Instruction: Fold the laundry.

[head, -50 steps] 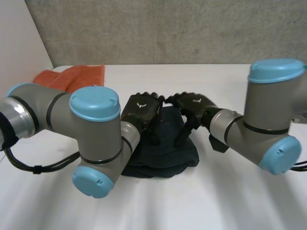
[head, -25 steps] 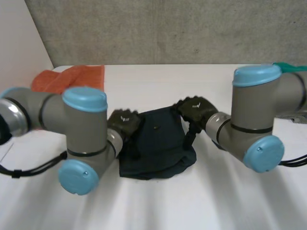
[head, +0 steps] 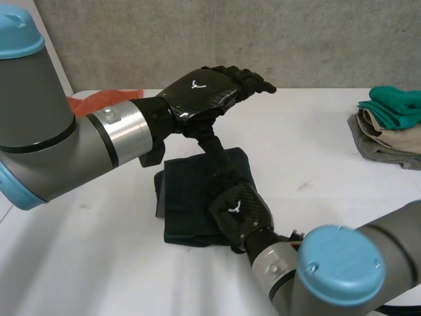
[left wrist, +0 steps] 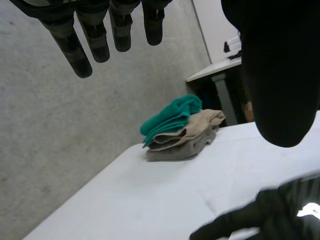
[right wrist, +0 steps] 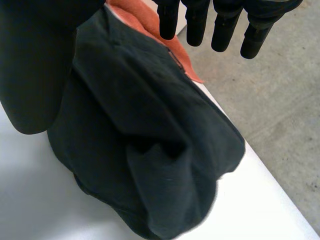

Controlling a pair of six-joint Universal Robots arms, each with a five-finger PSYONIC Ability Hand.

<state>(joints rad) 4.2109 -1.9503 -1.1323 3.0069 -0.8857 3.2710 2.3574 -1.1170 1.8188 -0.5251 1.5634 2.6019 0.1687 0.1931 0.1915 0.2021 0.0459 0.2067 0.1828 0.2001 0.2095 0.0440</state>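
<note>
Lying folded near the middle of the white bench [head: 329,178], a dark navy cloth [head: 187,197] is seen, with the right robot hand [head: 238,214] placed over its near right edge; whether the cloth is touched cannot be told. In the right wrist view its fingers [right wrist: 195,22] are held straight and spread with nothing grasped, the cloth [right wrist: 145,150] under the palm and an orange cloth [right wrist: 142,25] beyond it. The left robot hand [head: 200,95] is held above the cloth's far edge, its fingers [left wrist: 95,40] straight and empty. A stack of folded laundry [head: 388,125] is set well apart at the bench's right edge.
</note>
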